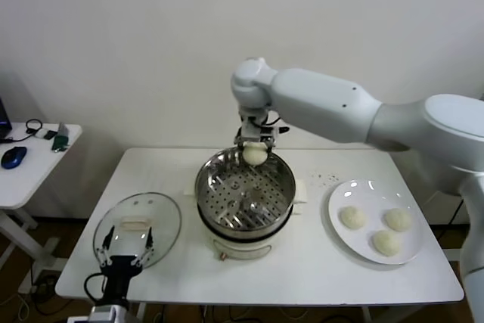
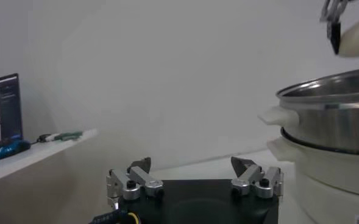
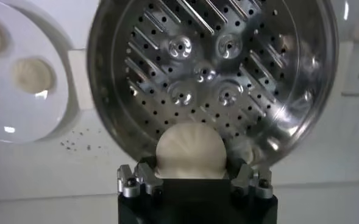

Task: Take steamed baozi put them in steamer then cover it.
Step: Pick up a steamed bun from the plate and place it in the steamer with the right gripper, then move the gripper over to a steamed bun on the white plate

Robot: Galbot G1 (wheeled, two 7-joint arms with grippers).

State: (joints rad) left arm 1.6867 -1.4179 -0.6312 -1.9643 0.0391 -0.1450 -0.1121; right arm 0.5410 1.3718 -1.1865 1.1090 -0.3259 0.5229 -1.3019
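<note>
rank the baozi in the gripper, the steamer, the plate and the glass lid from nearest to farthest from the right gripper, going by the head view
1. Held baozi, between the right gripper fingers, above the far rim.
2. Steamer, right beneath, table centre.
3. Plate, on the robot's right, carrying three buns.
4. Glass lid, on the robot's left, by the parked left gripper.

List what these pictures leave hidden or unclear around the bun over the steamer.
- Baozi's underside and its gap above the steamer floor: the left wrist view shows the bun side-on but cuts it off at the frame edge.
- Plate: cropped in the right wrist view, so two of its buns are cut off there.
- Lid: the left gripper hides its near edge in the head view.
</note>
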